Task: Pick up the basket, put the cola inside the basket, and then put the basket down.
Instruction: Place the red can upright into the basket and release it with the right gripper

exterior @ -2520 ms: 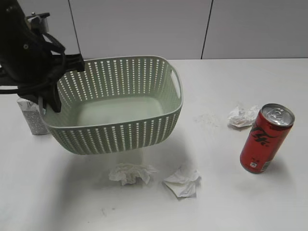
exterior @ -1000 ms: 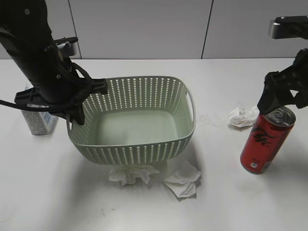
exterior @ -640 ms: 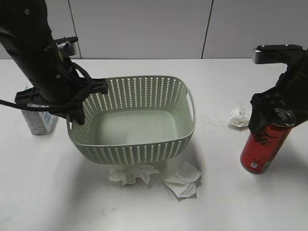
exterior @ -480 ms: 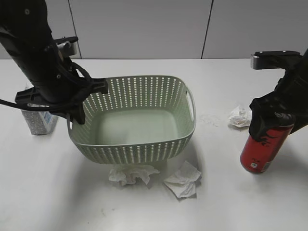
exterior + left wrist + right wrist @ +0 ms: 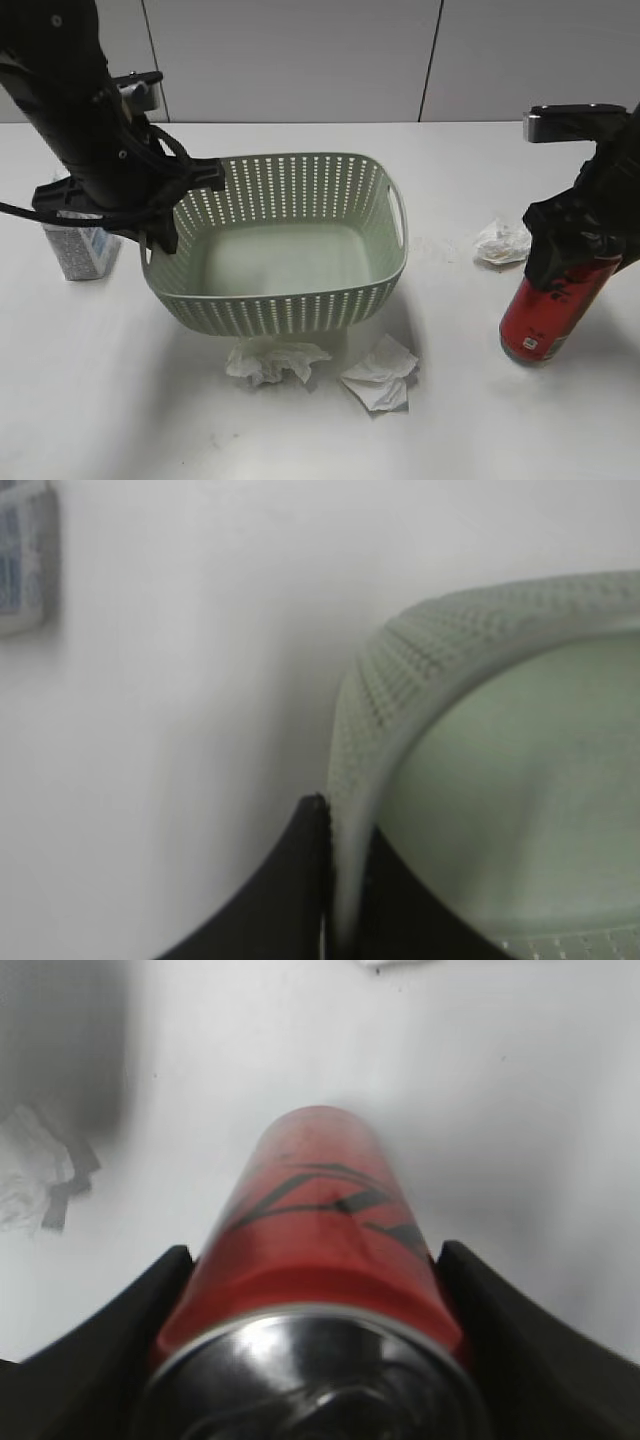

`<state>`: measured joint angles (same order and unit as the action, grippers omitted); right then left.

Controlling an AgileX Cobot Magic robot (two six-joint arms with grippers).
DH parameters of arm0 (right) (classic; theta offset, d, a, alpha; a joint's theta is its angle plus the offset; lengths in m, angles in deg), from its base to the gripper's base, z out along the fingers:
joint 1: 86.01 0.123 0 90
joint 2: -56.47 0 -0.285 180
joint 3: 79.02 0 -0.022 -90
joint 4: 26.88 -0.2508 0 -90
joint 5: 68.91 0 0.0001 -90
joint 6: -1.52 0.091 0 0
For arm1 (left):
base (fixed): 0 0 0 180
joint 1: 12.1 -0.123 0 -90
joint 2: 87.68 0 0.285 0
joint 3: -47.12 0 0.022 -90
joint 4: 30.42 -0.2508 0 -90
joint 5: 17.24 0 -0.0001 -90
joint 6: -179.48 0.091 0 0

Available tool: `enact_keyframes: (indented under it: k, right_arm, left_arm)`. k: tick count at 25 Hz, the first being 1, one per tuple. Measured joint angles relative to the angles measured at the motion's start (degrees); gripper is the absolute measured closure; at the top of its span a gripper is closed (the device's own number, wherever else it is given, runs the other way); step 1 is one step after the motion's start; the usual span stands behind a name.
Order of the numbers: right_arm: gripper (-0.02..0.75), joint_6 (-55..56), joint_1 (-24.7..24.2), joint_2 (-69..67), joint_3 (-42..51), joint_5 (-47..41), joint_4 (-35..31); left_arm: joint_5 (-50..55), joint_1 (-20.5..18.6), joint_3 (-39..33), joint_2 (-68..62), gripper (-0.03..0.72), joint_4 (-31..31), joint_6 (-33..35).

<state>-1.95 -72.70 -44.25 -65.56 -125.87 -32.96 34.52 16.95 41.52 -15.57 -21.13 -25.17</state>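
Note:
The pale green basket (image 5: 290,300) hangs tilted a little above the table, left of centre. My left gripper (image 5: 150,235) is shut on its left rim; the left wrist view shows the rim (image 5: 400,680) pinched between the two black fingers (image 5: 345,880). The red cola (image 5: 545,315) stands at the right, leaning slightly. My right gripper (image 5: 572,255) is down over its top, and its silver lid is hidden in the exterior view. In the right wrist view the fingers (image 5: 312,1252) press both sides of the cola (image 5: 315,1210) just below the lid.
A white-and-blue carton (image 5: 75,250) stands left of the basket and shows in the left wrist view (image 5: 20,560). Crumpled tissues lie under the basket's front (image 5: 270,360), beside it (image 5: 380,372), and behind the cola (image 5: 503,242). A wall runs along the back.
My right gripper came down from above the cola and closed around its top. The basket moved right and settled, and has risen slightly in the last half second.

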Motion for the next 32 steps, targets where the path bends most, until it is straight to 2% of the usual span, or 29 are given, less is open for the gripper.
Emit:
enact_keyframes:
  k: [3, 7, 12, 17, 23, 32]
  right_arm:
    - [0.202, -0.3, 1.2, 2.4, -5.1, -2.1, 3.4]
    - [0.202, -0.4, 5.6, 3.3, -15.0, -6.8, 9.5]
    - [0.202, 0.4, 12.9, 3.1, -27.5, -8.2, 9.7]
    - [0.202, 0.7, 19.0, -1.6, -37.2, -9.7, 9.5]
    - [0.202, -0.1, 24.1, -13.5, -40.0, -10.4, 9.1]
    - [0.202, -2.1, 24.6, -23.8, -40.2, -10.3, 9.2]
  left_arm:
    - [1.5, 0.0, 3.6, -1.3, 0.688, 0.0, 0.0]
    - [6.6, 0.0, 9.7, -5.2, 0.688, 0.0, 0.0]
    - [10.0, 0.0, 15.7, -8.8, 0.688, 0.4, 0.0]
    - [10.8, 0.1, 17.7, -11.3, 0.688, 2.4, 0.0]
    - [10.8, 0.1, 18.0, -11.4, 0.688, 1.8, 0.0]
    - [11.5, 0.1, 18.0, -11.5, 0.688, 0.5, 0.5]
